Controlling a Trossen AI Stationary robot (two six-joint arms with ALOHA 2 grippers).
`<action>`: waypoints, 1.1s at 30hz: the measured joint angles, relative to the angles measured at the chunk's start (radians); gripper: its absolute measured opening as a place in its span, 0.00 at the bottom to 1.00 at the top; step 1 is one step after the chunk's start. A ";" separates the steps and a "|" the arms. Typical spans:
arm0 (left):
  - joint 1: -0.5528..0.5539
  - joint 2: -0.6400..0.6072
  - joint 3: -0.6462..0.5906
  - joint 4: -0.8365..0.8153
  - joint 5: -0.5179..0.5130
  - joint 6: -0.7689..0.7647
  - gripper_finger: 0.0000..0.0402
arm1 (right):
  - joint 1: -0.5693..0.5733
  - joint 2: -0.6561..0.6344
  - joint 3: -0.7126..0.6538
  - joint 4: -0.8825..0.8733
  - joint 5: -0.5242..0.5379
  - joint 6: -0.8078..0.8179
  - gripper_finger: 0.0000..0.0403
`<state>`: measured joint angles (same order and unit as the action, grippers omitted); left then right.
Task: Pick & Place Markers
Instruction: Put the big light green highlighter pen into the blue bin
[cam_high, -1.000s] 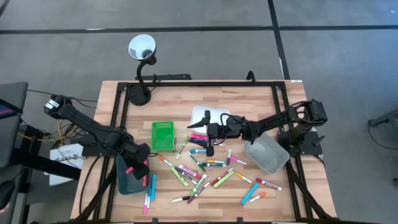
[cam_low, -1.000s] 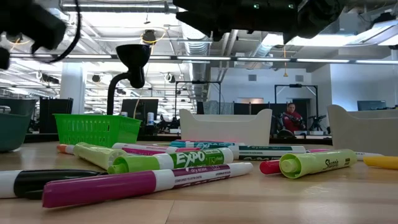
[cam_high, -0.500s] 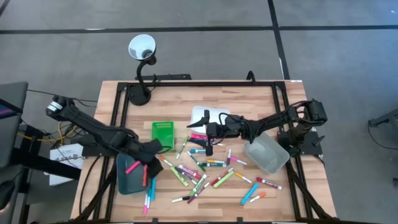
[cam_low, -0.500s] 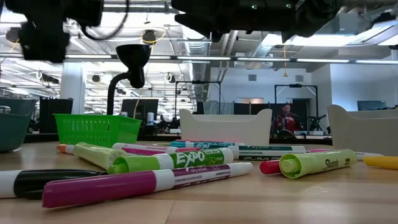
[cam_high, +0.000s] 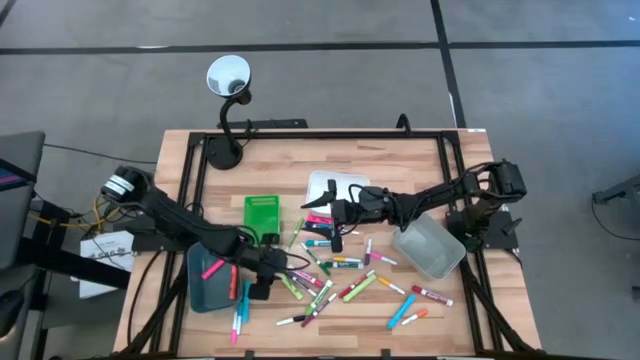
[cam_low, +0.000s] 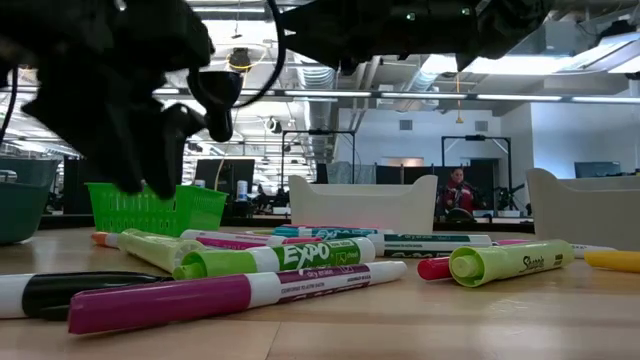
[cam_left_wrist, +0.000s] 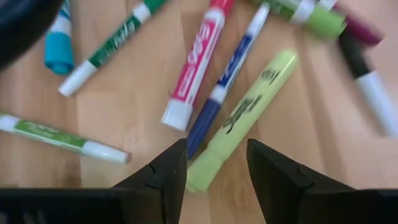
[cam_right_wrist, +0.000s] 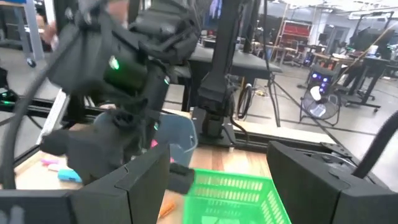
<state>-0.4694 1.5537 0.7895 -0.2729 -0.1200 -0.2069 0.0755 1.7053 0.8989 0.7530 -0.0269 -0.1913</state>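
Two dark arms meet over a scatter of loose markers on the pale wooden slatted table (cam_high: 400, 160).

Largest first: the dark teal plastic tray (cam_high: 208, 285) sits at the table's left edge with a pink marker inside, apparently a drop bin. The left gripper (cam_left_wrist: 216, 163) hangs just above a yellow-green highlighter (cam_left_wrist: 239, 119), fingers apart and empty, seemingly lining up a pick; neighbouring pens crowd one side. The right gripper (cam_high: 330, 215) waits near the white tray (cam_high: 322, 186), wide open, holding nothing. Remaining markers (cam_high: 335, 275) lie mid-table; bare wood behind gives room.
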 joint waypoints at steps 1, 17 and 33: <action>0.000 0.014 0.000 0.001 0.000 0.012 0.40 | 0.004 0.000 0.000 -0.008 0.000 0.000 0.65; -0.043 0.093 0.000 0.013 0.001 0.054 0.35 | 0.022 0.000 0.000 -0.125 0.000 0.062 0.65; -0.050 0.058 -0.001 0.009 0.007 0.025 0.14 | 0.023 0.000 0.000 -0.151 0.001 0.062 0.65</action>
<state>-0.5196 1.6116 0.7887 -0.2639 -0.1125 -0.1820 0.0986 1.7054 0.8989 0.6016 -0.0263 -0.1291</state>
